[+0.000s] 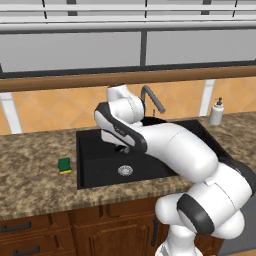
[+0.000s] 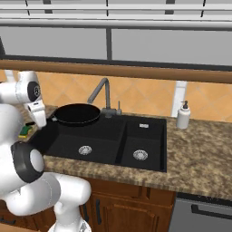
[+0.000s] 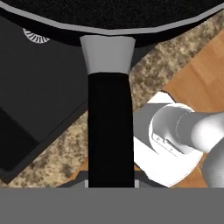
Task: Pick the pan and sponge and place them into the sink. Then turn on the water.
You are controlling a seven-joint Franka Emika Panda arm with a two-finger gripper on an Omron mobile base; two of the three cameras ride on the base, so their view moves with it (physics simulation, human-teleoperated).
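Observation:
The black pan (image 2: 77,114) hangs over the back left of the sink's large basin (image 2: 97,136). My gripper (image 2: 46,122) is shut on its long handle (image 3: 109,131), which runs up the middle of the hand view to the pan's rim (image 3: 109,19). A round drain (image 3: 37,36) shows below the pan. The green and yellow sponge (image 1: 64,165) lies on the granite counter just left of the sink (image 1: 92,170), apart from the gripper. The dark gooseneck faucet (image 2: 102,93) stands behind the basins, with no stream coming from it. My arm hides most of the pan in the left base view.
A white soap dispenser (image 2: 183,115) stands on the counter right of the sink. The smaller basin (image 2: 142,142) lies to the right with its own drain. A wooden ledge and window run along the back wall. Cabinet doors are below the counter.

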